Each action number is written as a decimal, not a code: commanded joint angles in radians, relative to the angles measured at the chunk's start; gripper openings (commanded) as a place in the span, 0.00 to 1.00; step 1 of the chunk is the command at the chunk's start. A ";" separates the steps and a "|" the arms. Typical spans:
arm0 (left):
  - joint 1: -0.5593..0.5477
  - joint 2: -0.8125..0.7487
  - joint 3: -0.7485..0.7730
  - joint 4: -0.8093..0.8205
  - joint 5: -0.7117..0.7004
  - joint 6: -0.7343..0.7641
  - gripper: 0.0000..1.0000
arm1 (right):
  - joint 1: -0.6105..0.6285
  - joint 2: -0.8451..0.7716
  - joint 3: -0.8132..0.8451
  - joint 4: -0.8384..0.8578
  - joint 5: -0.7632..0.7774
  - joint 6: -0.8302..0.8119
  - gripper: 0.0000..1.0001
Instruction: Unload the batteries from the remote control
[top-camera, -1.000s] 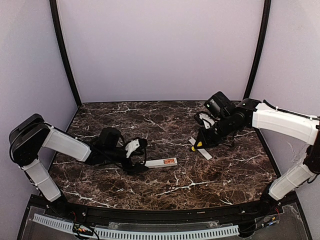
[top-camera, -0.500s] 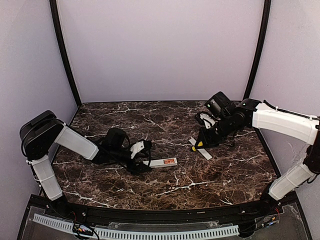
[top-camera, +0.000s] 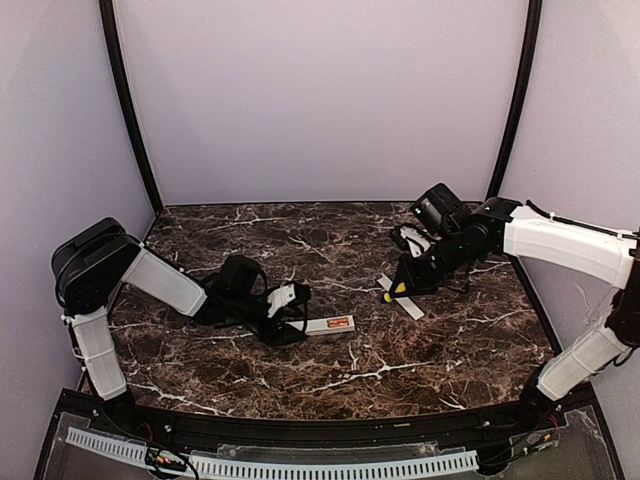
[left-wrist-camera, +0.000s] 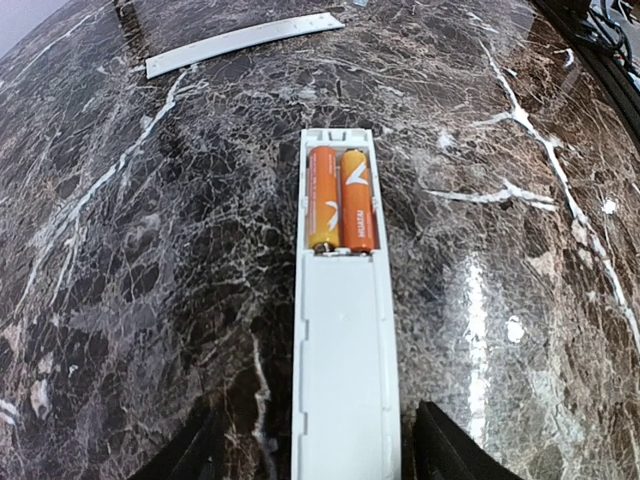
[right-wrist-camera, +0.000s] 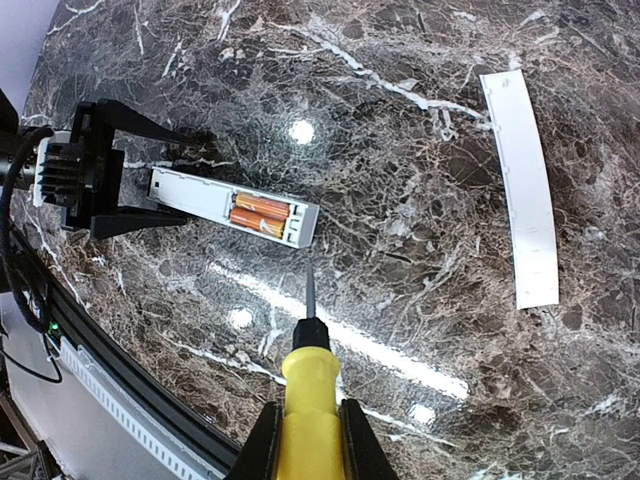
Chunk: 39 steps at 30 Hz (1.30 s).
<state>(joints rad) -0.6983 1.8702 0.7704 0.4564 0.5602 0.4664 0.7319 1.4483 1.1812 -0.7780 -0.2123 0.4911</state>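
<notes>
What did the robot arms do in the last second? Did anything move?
The left arm slid to the right, so the left gripper now straddles the plain end of the remote control, with its jaws open on either side. Nothing was grabbed or let go. The remote control, the batteries inside it, the white strip and the right gripper holding the yellow screwdriver all stayed put.
</notes>
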 joint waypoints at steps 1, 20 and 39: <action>-0.003 0.014 0.029 -0.055 0.012 0.031 0.62 | -0.005 0.012 0.008 0.023 -0.012 -0.005 0.00; -0.011 0.020 0.046 -0.091 -0.014 0.049 0.17 | -0.008 0.043 0.046 0.032 -0.031 -0.010 0.00; -0.090 -0.150 -0.054 0.016 -0.203 0.100 0.00 | 0.010 0.025 0.080 0.015 -0.025 0.013 0.00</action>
<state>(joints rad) -0.7784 1.7893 0.7383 0.4240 0.3939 0.5430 0.7315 1.4864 1.2327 -0.7643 -0.2363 0.4942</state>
